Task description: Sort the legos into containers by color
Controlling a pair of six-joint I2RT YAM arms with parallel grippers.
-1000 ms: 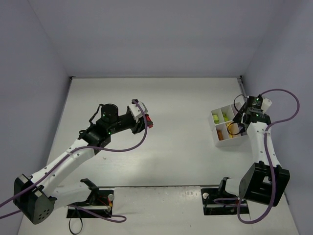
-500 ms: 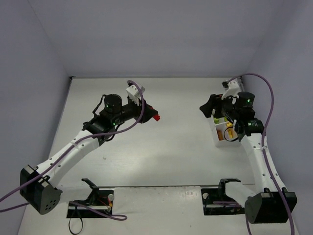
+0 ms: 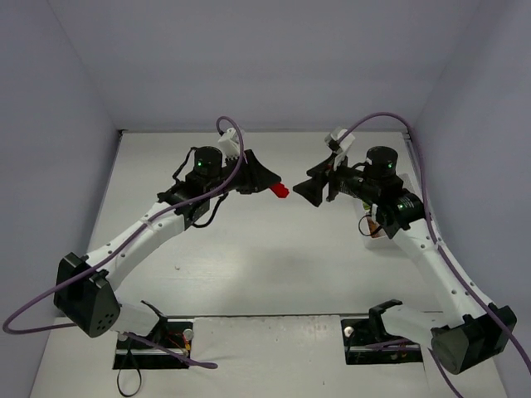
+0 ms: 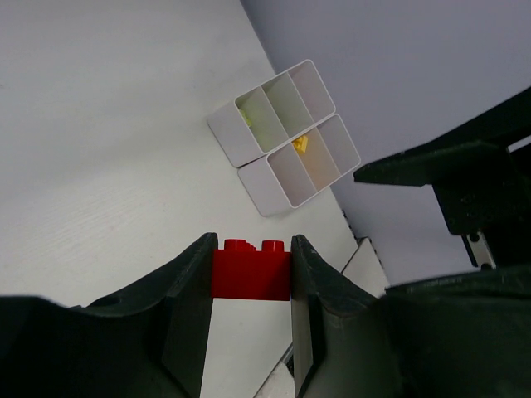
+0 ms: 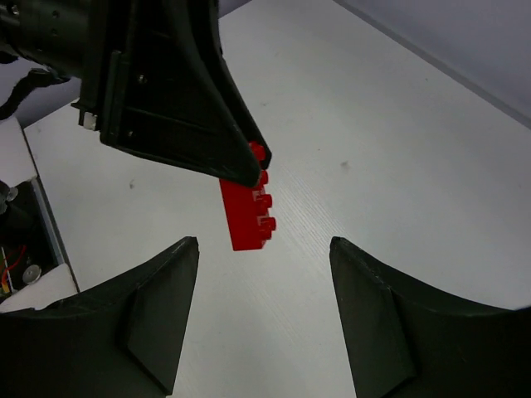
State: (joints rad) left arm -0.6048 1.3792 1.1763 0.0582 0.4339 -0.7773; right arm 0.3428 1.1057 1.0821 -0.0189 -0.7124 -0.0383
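left end effector point(image 3: 270, 184) clamped on red lego point(image 4: 251, 269), held above mid tabletop point(image 3: 274, 249) | right end effector point(image 3: 305, 190) jaws apart, empty, facing the lego, close by | tray point(image 4: 226, 131) at tabletop's right, yellow lego point(image 4: 300, 145) in one compartment

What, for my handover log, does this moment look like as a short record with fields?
left gripper: shut on red lego, held above the table
right gripper: open, empty, facing the lego, not touching it
white divided tray: on the table; yellow piece in one compartment, lime-green piece in another
red pieces in tray: none visible
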